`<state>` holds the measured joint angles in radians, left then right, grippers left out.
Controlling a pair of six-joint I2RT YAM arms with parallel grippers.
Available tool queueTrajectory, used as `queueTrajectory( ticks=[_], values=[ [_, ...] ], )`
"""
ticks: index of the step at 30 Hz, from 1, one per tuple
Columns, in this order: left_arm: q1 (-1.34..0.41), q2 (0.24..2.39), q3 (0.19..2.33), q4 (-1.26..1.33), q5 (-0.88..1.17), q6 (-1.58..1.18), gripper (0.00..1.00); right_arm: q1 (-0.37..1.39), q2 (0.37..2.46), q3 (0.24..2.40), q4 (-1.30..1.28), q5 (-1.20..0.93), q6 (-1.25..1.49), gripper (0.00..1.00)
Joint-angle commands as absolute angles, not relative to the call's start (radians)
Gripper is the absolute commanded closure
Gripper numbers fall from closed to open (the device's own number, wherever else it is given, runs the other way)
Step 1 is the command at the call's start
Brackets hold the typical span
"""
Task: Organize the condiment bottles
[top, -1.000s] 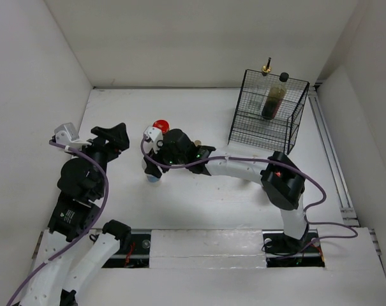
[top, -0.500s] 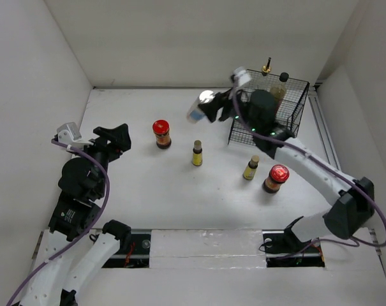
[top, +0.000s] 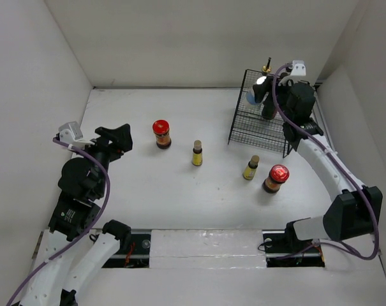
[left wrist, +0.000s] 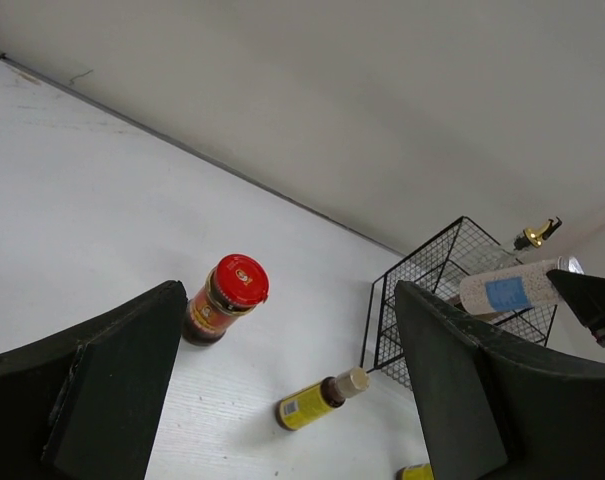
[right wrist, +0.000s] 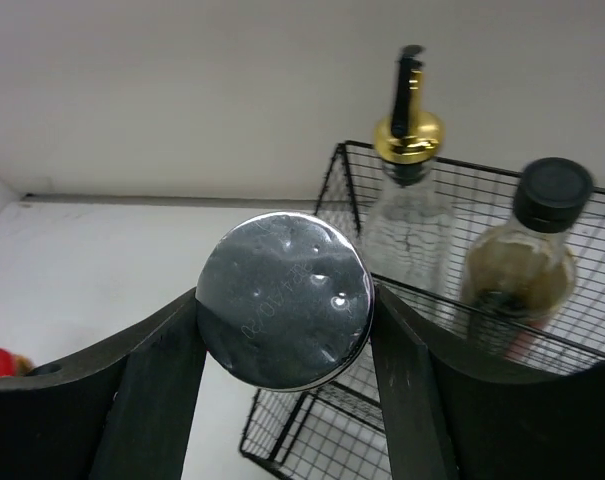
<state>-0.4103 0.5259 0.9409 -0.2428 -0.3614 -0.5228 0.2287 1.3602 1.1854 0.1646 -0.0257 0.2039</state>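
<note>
Between the fingers of the right gripper: white blue-labelled shaker with a silver cap, clamped by its body, about upright, cap up. Held high, probably to clear the rim of the black wire basket under it.

Just beyond those fingertips, inside the basket, upright: tall clear gold-spouted bottle; dark black-capped bottle.

Well apart from this hand, standing on the table, apparently awaiting collection: first red-lidded jar; second red-lidded jar; first tiny yellow-labelled bottle; second tiny yellow-labelled bottle.

Left gripper: fingers spread wide, empty.
</note>
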Motion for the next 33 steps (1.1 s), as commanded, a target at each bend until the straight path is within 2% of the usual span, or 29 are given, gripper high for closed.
queueTrajectory(
  ticks=[1,9,16,23,30,33],
  values=[
    [-0.407,0.529,0.933,-0.19,-0.337,-0.499,0.19,0.196,1.354,1.221,0.29,-0.026,0.215,0.66],
    [-0.407,0.549,0.934,-0.19,-0.327,-0.499,0.19,0.173,1.453,1.239,0.281,-0.014,0.195,0.66],
    [-0.407,0.549,0.934,-0.181,-0.318,-0.499,0.19,0.205,1.555,1.229,0.258,0.009,0.195,0.62],
    [-0.407,0.561,0.943,-0.181,-0.307,-0.489,0.19,0.215,1.634,1.249,0.227,0.009,0.195,0.46],
    [-0.407,0.572,0.943,-0.181,-0.288,-0.489,0.19,0.224,1.62,1.278,0.183,0.021,0.195,0.19],
    [-0.407,0.572,0.943,-0.181,-0.288,-0.489,0.19,0.224,1.577,1.278,0.161,0.031,0.195,0.15]
  ],
)
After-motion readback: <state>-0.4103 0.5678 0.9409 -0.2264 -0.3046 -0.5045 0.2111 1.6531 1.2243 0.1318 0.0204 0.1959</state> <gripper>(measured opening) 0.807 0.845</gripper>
